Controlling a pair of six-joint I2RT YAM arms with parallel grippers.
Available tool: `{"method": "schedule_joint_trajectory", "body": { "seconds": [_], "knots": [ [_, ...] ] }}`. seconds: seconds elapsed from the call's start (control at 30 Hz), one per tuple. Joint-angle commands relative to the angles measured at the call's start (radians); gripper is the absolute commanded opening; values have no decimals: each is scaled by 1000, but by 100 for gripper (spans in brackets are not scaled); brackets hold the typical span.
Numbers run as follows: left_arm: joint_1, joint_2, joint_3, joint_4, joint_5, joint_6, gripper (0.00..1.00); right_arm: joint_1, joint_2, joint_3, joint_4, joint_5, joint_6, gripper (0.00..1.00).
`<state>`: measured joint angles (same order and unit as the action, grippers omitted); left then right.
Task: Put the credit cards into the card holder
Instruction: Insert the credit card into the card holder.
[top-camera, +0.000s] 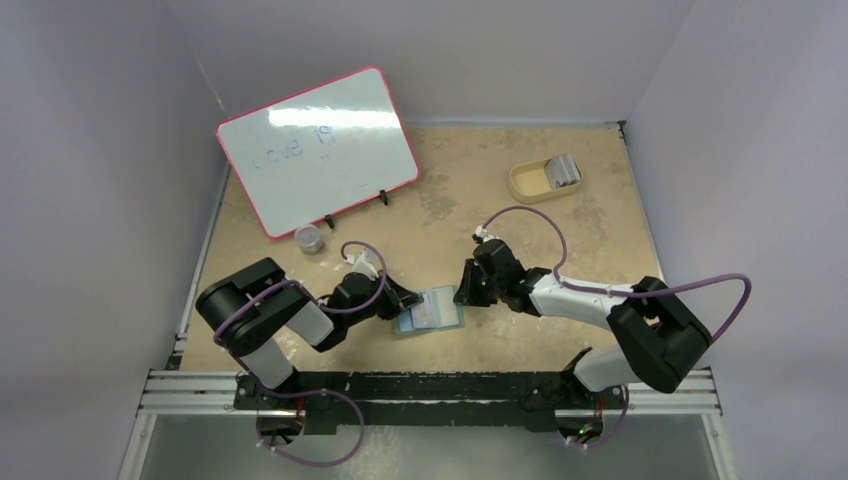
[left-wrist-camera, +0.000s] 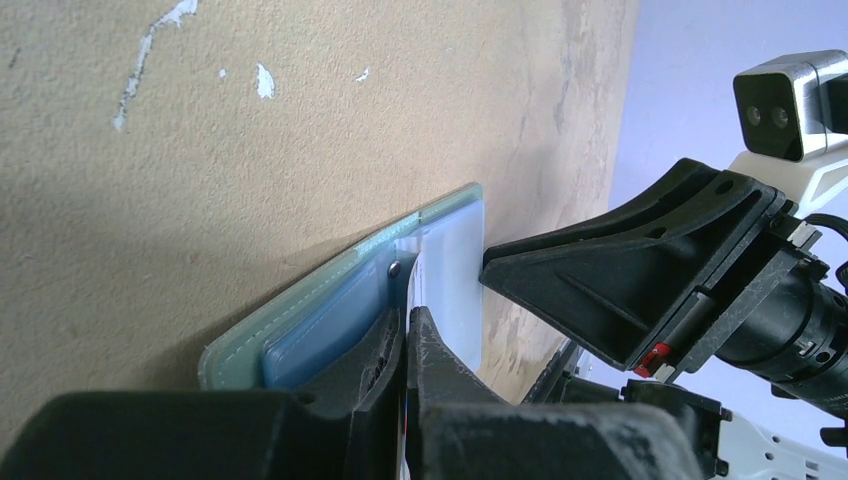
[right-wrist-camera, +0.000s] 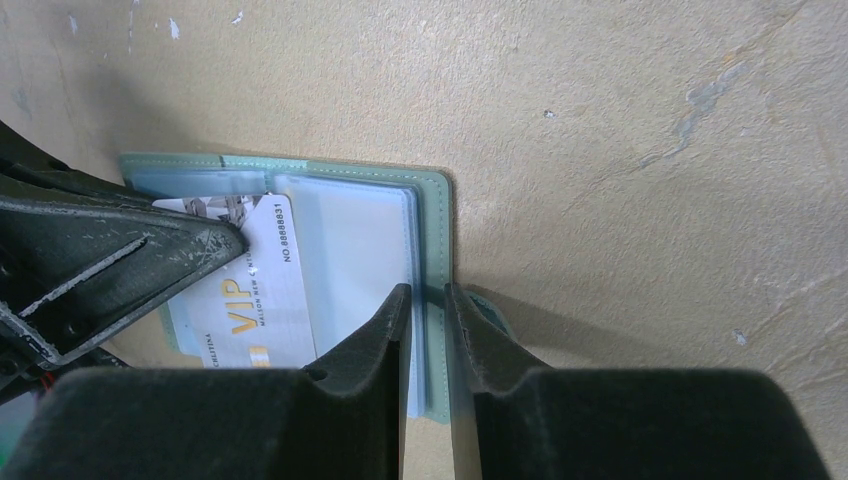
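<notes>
Item 1: my left gripper (left-wrist-camera: 410, 320), closed flat on the edge of a white VIP card (right-wrist-camera: 255, 290) with gold lettering and a printed number. The card runs forward from my fingertips, its far end lying over the light blue inside of the card holder (right-wrist-camera: 350, 230).

Item 2: card holder, grey-green, lying open on the bench (top-camera: 450, 200) between my two grippers, stitched edge and clear pockets facing up. It sits directly ahead of my left gripper and directly under my right gripper (right-wrist-camera: 427, 292).

Item 3: my right gripper, fingers drawn narrow and pinching the holder's outer edge, cover and pocket leaves between them. The tip of my left gripper is close across from it.

Item 4: tan tray (top-camera: 520, 185), well beyond my right gripper toward the far corner, with grey cards (top-camera: 563, 170) inside.

Item 5: whiteboard (top-camera: 315, 150) propped up well beyond my left gripper, a small metal tin (top-camera: 310, 238) just in front of it.
</notes>
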<state>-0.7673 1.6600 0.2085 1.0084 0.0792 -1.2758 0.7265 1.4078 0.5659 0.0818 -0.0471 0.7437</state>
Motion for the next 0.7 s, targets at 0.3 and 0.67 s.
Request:
{"method": "schedule_joint_trajectory", "body": {
  "seconds": [0.3,0.67],
  "knots": [
    [-4,30,3,7,-10,20,0,5,8,-7,13,-15,-5,19],
    [-4,120,27,90,18,-2,0,5,9,-15,23,-21,-3,19]
  ]
}}
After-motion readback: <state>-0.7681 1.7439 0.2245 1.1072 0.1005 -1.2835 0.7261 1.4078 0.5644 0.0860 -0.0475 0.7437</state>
